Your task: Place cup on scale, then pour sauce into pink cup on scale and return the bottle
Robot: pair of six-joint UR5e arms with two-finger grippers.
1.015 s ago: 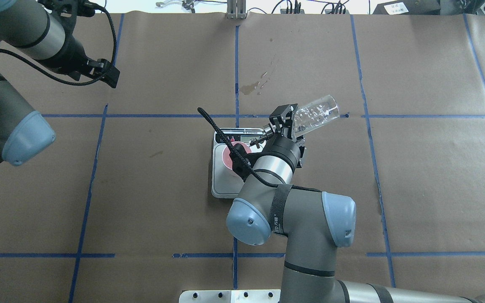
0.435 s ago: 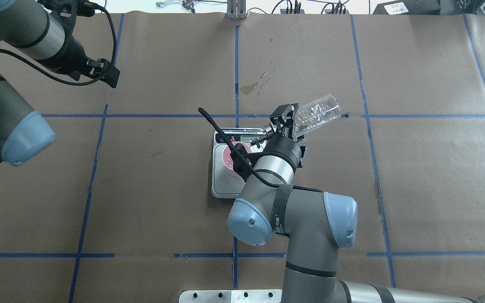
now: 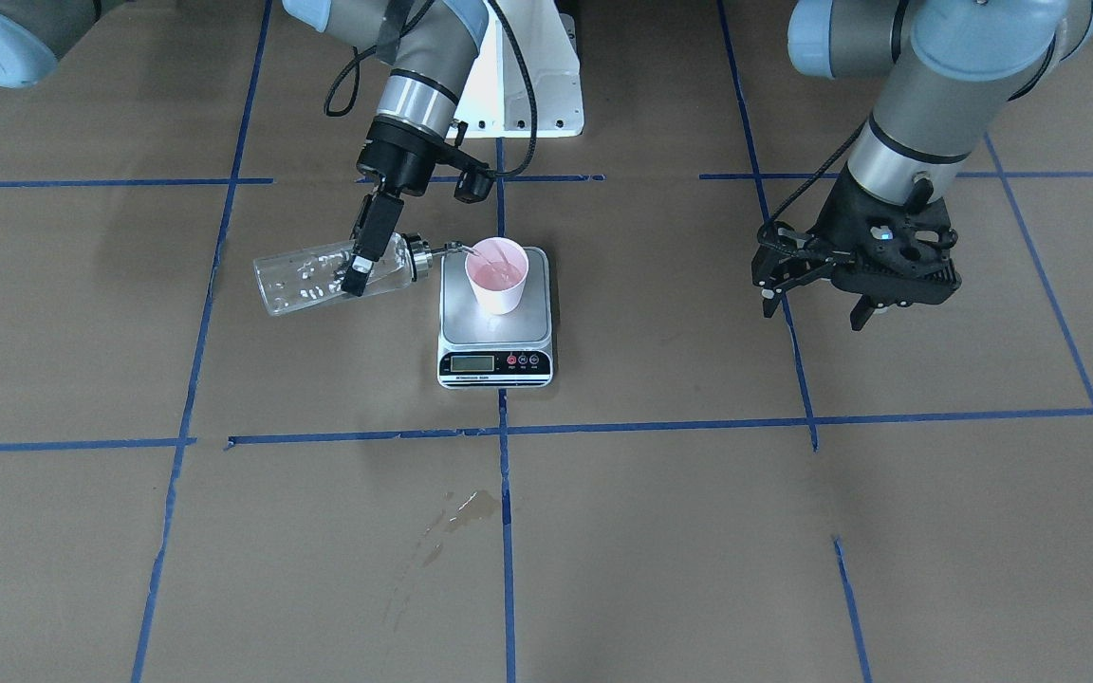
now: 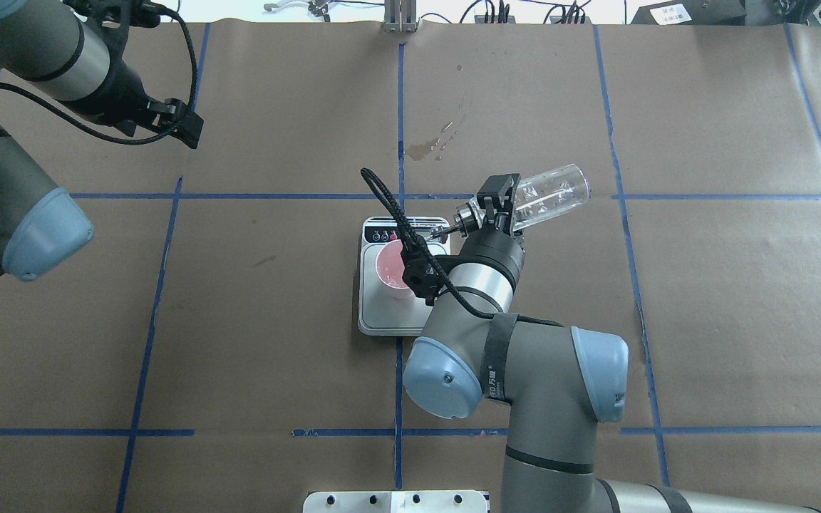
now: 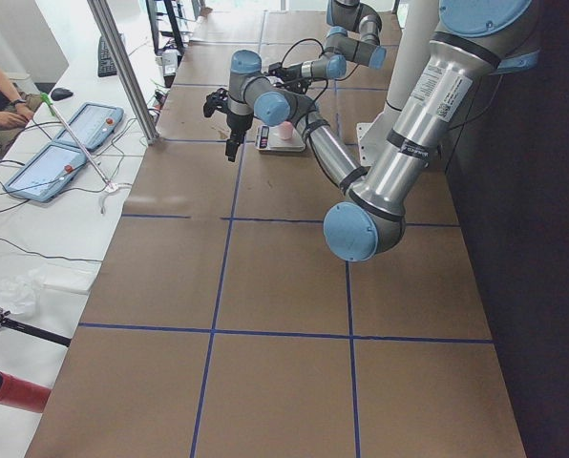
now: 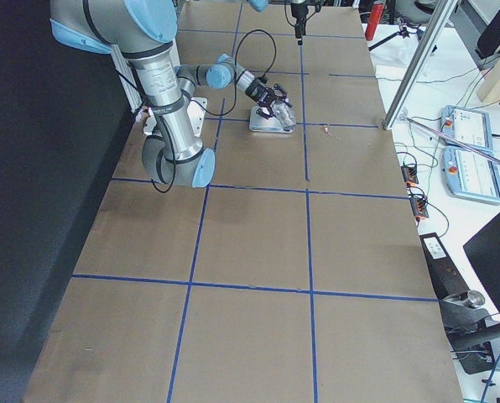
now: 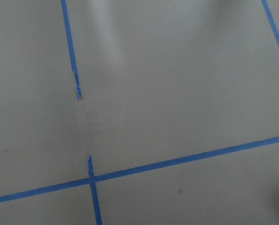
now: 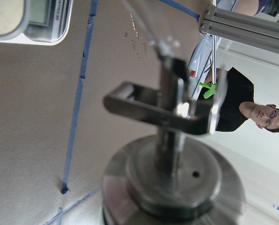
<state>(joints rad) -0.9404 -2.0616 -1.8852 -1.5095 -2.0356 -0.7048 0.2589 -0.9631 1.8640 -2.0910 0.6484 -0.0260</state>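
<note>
The pink-lined paper cup [image 3: 497,277] stands on the steel scale [image 3: 494,327], holding clear liquid. My right gripper [image 3: 362,254] is shut on the clear glass bottle [image 3: 309,280], which lies almost level to the scale's side. Its silver spout [image 3: 440,249] reaches the cup's rim, and a thin stream of sauce runs into the cup. Only droplets show inside the glass. From overhead the bottle [image 4: 551,191] points toward the cup [image 4: 390,268], and the wrist hides part of the scale [image 4: 380,317]. My left gripper [image 3: 817,302] is open and empty, far from the scale.
A dried spill stain [image 3: 456,517] marks the brown paper beyond the scale. Blue tape lines [image 3: 509,429] divide the table. A white mounting plate [image 3: 527,95] sits at the robot's base. The right wrist view shows the bottle's cap [image 8: 170,178] close up and an operator [image 8: 252,110] behind.
My right arm has shifted to the right with the bottle, which now lies more level. More of the cup shows beside the wrist. The left arm has not moved.
</note>
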